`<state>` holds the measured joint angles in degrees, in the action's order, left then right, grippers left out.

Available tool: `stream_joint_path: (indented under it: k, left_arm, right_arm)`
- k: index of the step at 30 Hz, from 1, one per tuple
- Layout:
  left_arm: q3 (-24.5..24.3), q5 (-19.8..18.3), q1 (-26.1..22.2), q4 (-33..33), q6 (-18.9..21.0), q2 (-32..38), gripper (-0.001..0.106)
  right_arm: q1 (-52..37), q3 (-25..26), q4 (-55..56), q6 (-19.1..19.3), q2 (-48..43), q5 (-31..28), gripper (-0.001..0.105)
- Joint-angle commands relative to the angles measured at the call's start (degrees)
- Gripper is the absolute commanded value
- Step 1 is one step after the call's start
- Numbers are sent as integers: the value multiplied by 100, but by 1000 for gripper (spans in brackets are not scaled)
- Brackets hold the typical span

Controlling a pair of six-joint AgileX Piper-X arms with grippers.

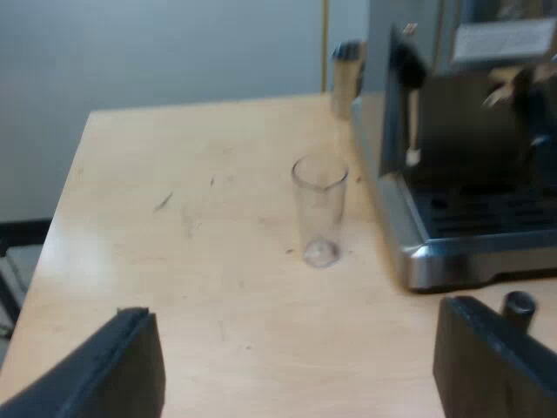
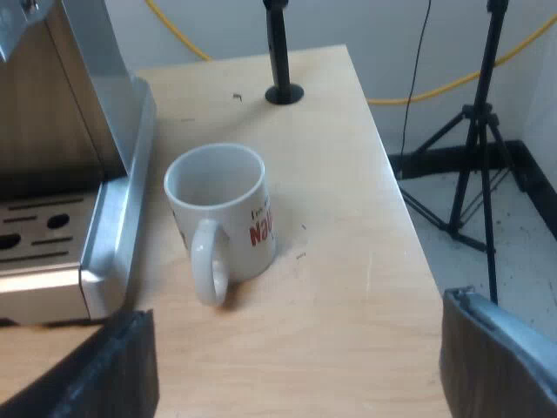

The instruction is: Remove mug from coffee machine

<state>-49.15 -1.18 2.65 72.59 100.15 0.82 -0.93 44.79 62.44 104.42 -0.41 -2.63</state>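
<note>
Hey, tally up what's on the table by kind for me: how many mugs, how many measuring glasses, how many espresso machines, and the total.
Mug: 1
Measuring glass: 1
Espresso machine: 1
Total: 3

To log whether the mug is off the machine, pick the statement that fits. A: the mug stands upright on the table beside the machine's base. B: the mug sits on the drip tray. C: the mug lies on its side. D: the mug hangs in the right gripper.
A: the mug stands upright on the table beside the espresso machine, clear of the open right gripper.
</note>
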Motion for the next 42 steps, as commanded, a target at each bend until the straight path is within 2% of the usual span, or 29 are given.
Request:
stream_joint_path:
  k: [1, 11, 18, 20, 26, 42]
  left_arm:
    - [326, 237, -17, -198, -7, 226, 66]
    - [1282, 224, -17, -912, -7, 215, 66]
    - [1662, 118, -17, -972, -7, 215, 66]
    - [1788, -13, -17, -1007, -7, 215, 66]
    - [1788, -268, -17, -1031, 5, 215, 66]
    - [1788, -294, -17, -1047, 5, 215, 66]
  right_arm:
    - [-14, -71, -7, 87, -274, 9, 69]
    - [-14, -545, -7, 87, -274, 7, 69]
    - [-14, -886, 1, 87, -267, 7, 69]
    - [-14, -1015, 1, 76, -267, 7, 69]
    - [-14, -1286, 1, 76, -267, 7, 69]
    - [-14, -1328, -67, 76, -262, 7, 69]
